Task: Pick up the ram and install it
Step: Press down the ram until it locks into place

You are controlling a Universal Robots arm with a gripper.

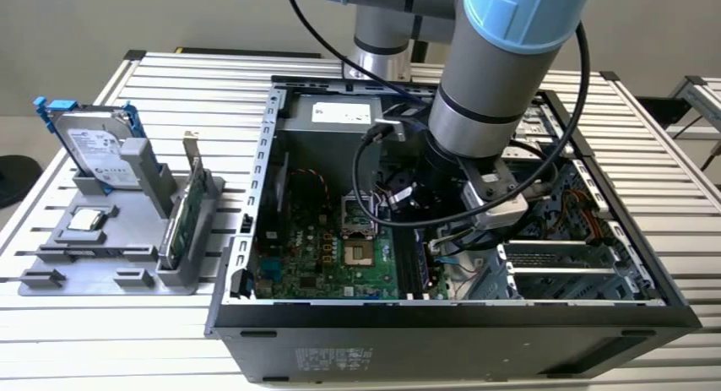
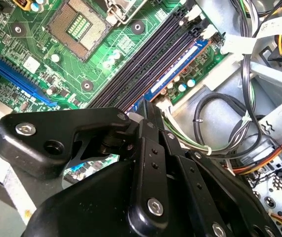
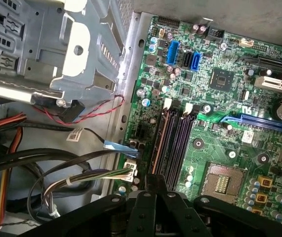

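The ram [image 2: 175, 69] is a thin blue-edged stick standing along the memory slot nearest the motherboard's edge, beside the black empty slots [image 2: 145, 54]. In the first wrist view the ram [image 3: 159, 143] runs edge-on from its white clip down to my fingers. My gripper [image 2: 148, 106] [image 3: 155, 180] is low inside the open computer case [image 1: 242, 239], fingers drawn close together on the near end of the ram. In the exterior view the gripper [image 1: 434, 239] hangs under the arm's wrist, just right of the motherboard [image 1: 316, 256].
Cable bundles [image 2: 220, 123] [image 3: 57, 168] lie right beside the slots. A metal drive cage [image 3: 57, 49] stands past them. The CPU socket [image 2: 76, 24] [image 3: 220, 182] is on the slots' other side. Outside the case, a grey holder [image 1: 113, 277] carries a hard drive [image 1: 96, 146] and a green card [image 1: 186, 214].
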